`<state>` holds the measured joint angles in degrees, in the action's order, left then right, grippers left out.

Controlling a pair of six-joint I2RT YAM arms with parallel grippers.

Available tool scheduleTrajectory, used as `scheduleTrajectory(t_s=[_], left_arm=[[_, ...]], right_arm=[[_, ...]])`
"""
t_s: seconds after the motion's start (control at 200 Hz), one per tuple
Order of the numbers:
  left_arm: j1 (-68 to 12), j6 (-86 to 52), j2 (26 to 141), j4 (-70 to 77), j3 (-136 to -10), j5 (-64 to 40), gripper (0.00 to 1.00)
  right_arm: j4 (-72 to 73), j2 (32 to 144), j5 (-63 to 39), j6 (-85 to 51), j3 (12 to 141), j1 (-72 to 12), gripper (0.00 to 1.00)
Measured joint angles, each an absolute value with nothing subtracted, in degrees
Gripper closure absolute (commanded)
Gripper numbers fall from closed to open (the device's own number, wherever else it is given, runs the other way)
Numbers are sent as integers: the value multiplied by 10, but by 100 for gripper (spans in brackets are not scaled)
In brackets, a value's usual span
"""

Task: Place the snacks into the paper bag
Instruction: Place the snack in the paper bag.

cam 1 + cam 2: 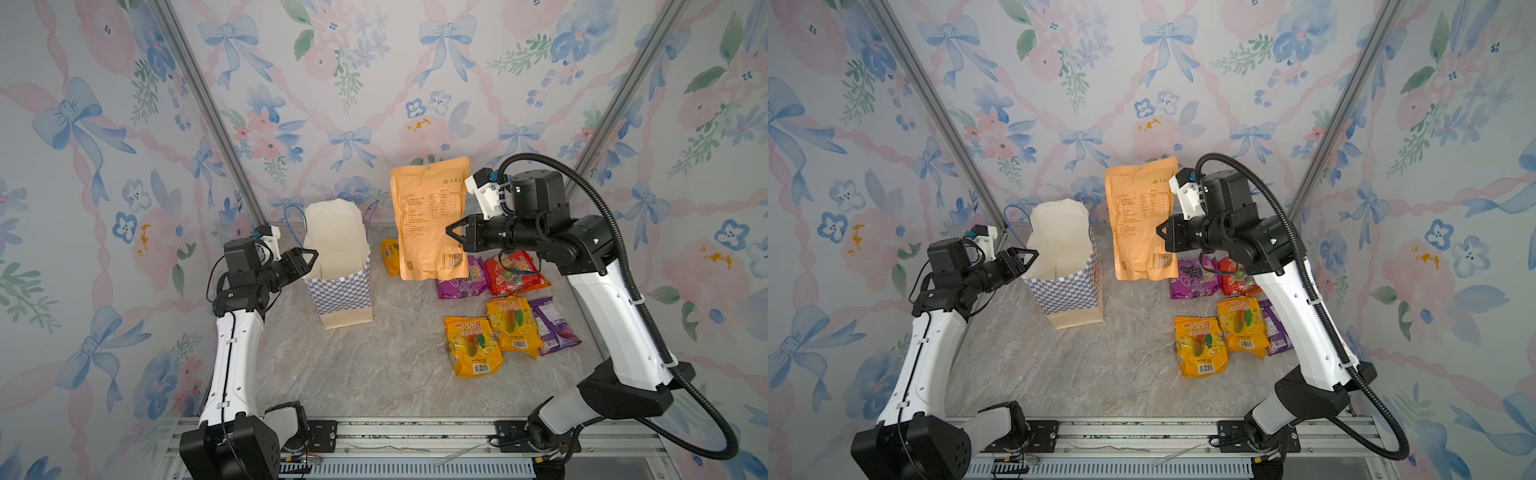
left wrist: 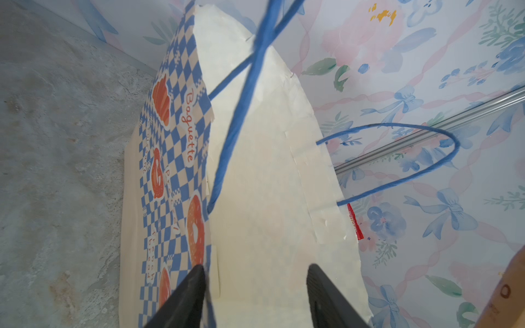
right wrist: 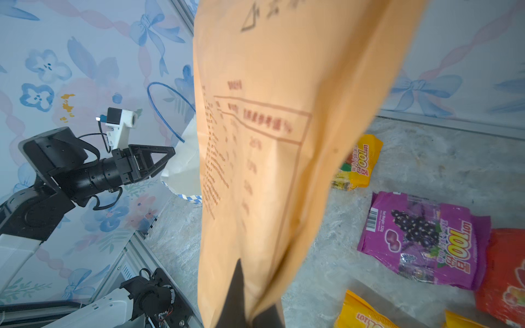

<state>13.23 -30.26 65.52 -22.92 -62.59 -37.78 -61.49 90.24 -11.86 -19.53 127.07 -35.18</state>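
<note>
Your right hand (image 1: 451,231) pinches the orange-tan pouch (image 1: 428,208) aloft beside the paper bag (image 1: 343,291), for loading. Left hand (image 1: 311,258) open at rim, empty.

A grey marbled tabletop (image 1: 374,374) enclosed by bow-and-flower wallpapered walls (image 1: 353,62), with an aluminium rail (image 1: 415,428) along the front.

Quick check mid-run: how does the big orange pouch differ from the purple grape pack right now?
The orange pouch hangs upright in the air, pinched at its edge by the shut right gripper; the purple grape pack lies flat on the table. The orange pouch is larger and plain with printed text; the purple grape pack carries fruit pictures and a "100". Both are soft pouches outside the paper bag.
</note>
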Motion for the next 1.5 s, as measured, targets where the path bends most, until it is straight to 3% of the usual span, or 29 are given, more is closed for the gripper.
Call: scheduleTrajectory(t_s=[0.696,1.502], left_arm=[[138,-301,656,-236,-623,-380,38],[139,-293,660,-238,-621,-380,38]], right_arm=[[-485,1016,44,-169,1364,-519,100],[-324,1130,217,-91,1378,-594,100]])
